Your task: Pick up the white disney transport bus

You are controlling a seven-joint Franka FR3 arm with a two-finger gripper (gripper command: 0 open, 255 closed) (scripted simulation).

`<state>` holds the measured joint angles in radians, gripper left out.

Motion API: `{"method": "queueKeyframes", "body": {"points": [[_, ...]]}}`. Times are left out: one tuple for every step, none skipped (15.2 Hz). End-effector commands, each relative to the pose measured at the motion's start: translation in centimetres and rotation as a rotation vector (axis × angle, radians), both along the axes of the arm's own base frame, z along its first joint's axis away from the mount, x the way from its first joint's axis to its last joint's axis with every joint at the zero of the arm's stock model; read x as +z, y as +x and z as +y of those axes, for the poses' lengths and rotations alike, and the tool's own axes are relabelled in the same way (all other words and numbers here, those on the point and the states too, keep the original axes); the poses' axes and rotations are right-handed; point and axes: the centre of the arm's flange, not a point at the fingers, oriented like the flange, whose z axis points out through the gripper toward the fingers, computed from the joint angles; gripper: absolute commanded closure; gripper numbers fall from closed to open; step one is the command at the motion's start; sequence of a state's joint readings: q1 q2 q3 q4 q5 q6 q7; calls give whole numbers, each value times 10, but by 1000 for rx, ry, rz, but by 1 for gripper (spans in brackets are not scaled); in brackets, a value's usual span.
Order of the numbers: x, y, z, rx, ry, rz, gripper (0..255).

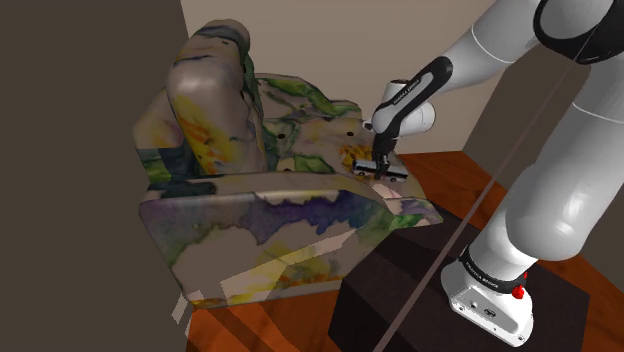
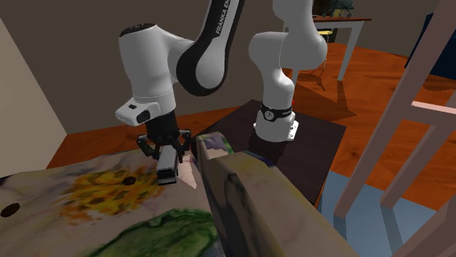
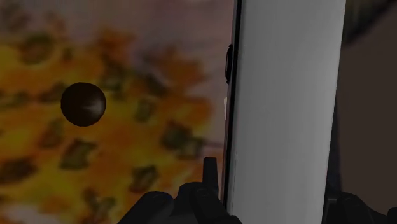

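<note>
I see a large armchair (image 1: 250, 215) with a watercolour-style pattern, its seat beside the dark box stand (image 1: 400, 290); the white Franka arm (image 1: 565, 150) reaches from the stand down onto that seat. The black gripper (image 1: 380, 160) points down at the cushion; its jaws are open around the white bus (image 3: 286, 108), one finger (image 3: 208, 175) beside each long flank. The bus lies on the seat just beside the armrest (image 2: 241, 197); a dark round button (image 3: 83, 104) sits in the cushion nearby.

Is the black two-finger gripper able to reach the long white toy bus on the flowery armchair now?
Probably yes: the black gripper hangs right at the white bus, and nothing stands between them.
</note>
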<state>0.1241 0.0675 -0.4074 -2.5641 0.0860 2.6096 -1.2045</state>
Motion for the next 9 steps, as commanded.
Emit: {"method": "queueKeyframes", "body": {"points": [[10,1,0,0,0,0,255],[15,1,0,0,0,0,255],[20,1,0,0,0,0,255],[26,1,0,0,0,0,255],[31,1,0,0,0,0,255],[36,1,0,0,0,0,255],[42,1,0,0,0,0,255],[42,1,0,0,0,0,255],[42,0,0,0,0,0,255]]}}
